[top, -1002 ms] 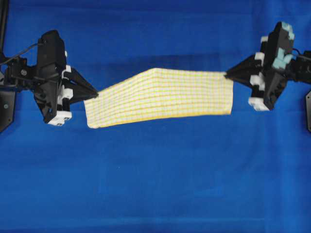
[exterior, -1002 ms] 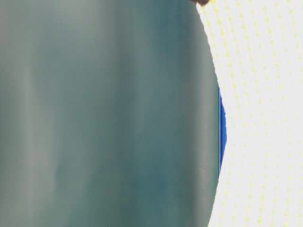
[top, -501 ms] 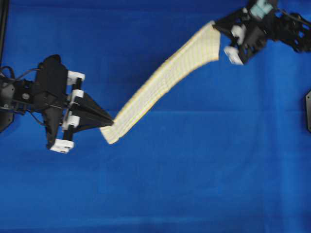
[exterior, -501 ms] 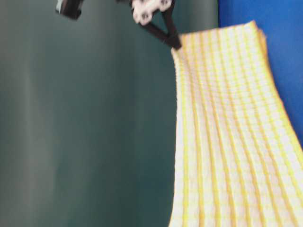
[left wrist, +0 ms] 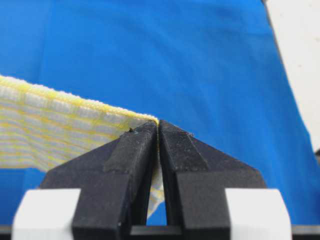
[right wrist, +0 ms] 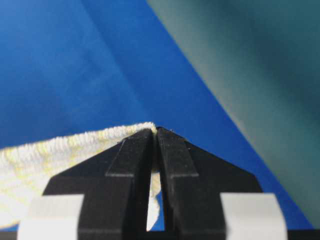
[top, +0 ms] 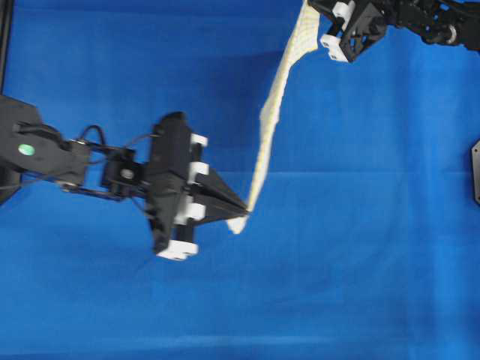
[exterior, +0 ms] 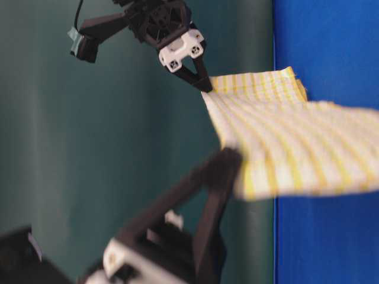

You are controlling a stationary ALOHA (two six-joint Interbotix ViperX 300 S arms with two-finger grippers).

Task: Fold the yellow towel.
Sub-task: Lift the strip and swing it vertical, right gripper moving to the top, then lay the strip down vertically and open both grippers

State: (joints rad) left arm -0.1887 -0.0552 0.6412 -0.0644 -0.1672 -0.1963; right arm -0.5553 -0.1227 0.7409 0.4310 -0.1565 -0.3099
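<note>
The yellow towel [top: 271, 120], white with yellow checks, hangs lifted off the blue surface as a narrow band between my two grippers. My left gripper [top: 244, 208] is shut on its near corner at the middle of the overhead view. In the left wrist view the towel [left wrist: 55, 127] runs left from the pinched jaws of the left gripper [left wrist: 158, 124]. My right gripper [top: 309, 6] is shut on the far corner at the top edge. In the right wrist view the right gripper [right wrist: 154, 130] pinches the towel's hem [right wrist: 65, 150]. The table-level view shows the towel [exterior: 284, 142] spread between both.
The blue cloth surface [top: 360, 262] covers the whole table. A dark mount [top: 475, 172] sits at the right edge. A grey-green wall [exterior: 89, 148] stands behind the table in the table-level view. The left arm [top: 67, 161] stretches in from the left.
The left gripper moved right toward the table's middle with its corner. The right gripper moved further up and left. The towel swung from a long diagonal to nearly vertical in the overhead view.
</note>
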